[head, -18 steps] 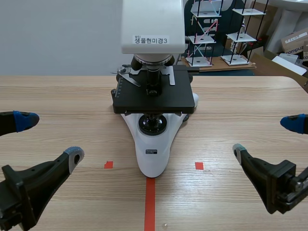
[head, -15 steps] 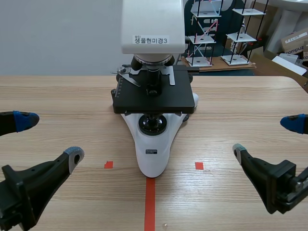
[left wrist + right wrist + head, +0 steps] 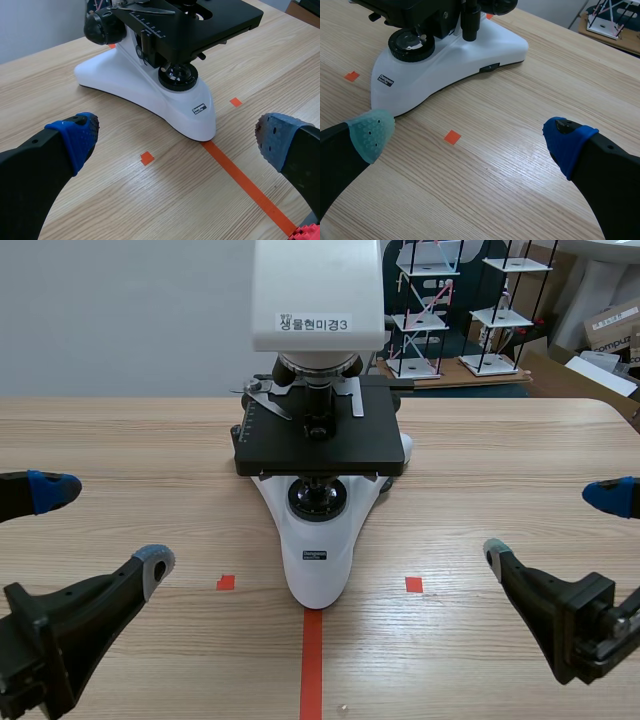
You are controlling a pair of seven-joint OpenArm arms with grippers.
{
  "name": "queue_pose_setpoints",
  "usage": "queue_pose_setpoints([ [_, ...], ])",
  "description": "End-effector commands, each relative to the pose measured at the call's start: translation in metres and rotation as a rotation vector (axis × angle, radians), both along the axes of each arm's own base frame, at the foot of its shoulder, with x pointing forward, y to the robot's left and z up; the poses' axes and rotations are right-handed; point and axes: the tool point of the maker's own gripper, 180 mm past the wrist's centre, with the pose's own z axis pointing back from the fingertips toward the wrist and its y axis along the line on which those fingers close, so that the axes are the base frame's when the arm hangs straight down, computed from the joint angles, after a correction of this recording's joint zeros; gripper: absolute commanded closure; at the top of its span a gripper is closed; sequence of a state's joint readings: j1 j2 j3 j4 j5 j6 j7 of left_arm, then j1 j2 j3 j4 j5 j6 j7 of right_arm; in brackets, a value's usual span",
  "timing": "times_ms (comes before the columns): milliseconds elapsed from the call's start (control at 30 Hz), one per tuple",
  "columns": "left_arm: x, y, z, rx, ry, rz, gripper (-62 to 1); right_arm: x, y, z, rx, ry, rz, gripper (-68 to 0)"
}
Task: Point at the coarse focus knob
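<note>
Both left gripper point(image 3: 105, 525) and right gripper point(image 3: 551, 525) are hovering spread; we are risking jostling the white plastic microscope point(image 3: 318, 540) reaching the black round coarse focus knob point(image 3: 102, 27) at its 9 o'clock.

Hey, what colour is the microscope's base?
White base, with a small black label near its front. It shows best in the left wrist view.
</note>
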State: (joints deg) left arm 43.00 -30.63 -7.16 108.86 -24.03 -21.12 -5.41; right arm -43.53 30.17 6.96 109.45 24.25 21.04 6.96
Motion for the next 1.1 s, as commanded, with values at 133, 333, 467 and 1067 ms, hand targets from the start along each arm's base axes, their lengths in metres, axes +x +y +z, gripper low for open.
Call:
queue_pose_setpoints([
  [133, 0.001, -0.005, 0.011, -0.024, -0.029, -0.008, -62.3, 0.004, 0.003, 0.010, 0.006, -0.035, 0.014, -67.9],
  [333, 0.001, -0.005, 0.011, -0.024, -0.029, -0.008, -62.3, 0.005, 0.003, 0.012, 0.014, -0.049, 0.016, -67.9],
  [467, 0.001, -0.005, 0.011, -0.024, -0.029, -0.008, -62.3, 0.006, 0.004, 0.017, 0.019, -0.068, 0.023, -67.9],
  [1067, 0.001, -0.005, 0.011, -0.024, -0.029, -0.008, -62.3, 0.035, -0.023, 0.067, -0.160, -0.204, 0.162, -9.2],
])
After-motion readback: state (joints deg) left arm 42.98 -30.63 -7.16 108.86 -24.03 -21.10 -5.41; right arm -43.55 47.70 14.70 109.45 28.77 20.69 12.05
